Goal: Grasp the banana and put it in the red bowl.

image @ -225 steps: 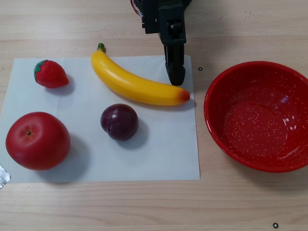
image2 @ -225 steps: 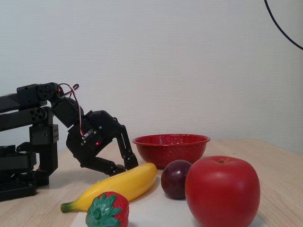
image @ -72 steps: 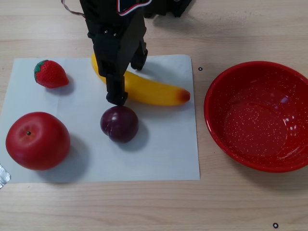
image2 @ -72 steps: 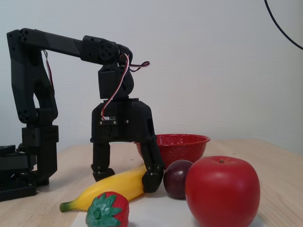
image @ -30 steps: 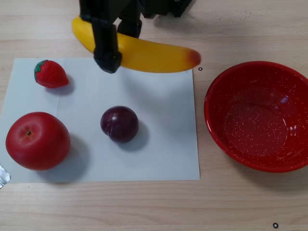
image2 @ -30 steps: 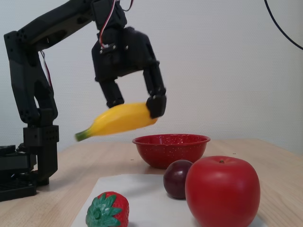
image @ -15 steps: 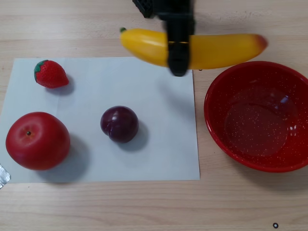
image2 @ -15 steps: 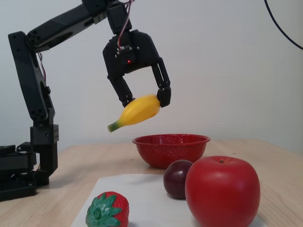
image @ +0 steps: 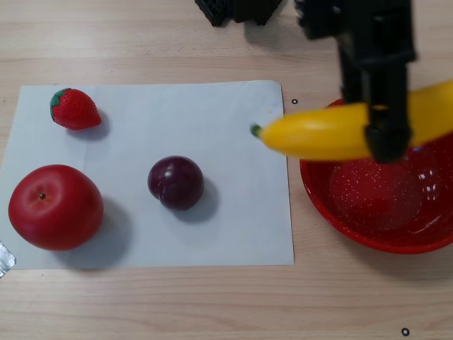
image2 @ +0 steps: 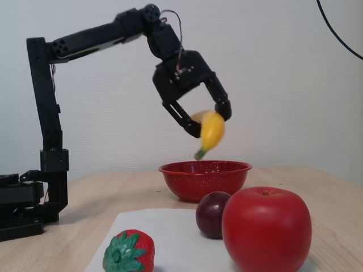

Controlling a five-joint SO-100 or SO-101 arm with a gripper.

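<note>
The yellow banana with a green stem tip is held in the air by my black gripper, which is shut on it. In the fixed view the banana hangs stem-down in the gripper, well above the red bowl. In the other view the red speckled bowl sits at the right edge of the table, directly beneath the banana's right half. The banana's stem end reaches left past the bowl rim, over the white paper's edge.
A white paper sheet lies on the wooden table and holds a strawberry, a red apple and a dark plum. The arm's base stands at the left in the fixed view.
</note>
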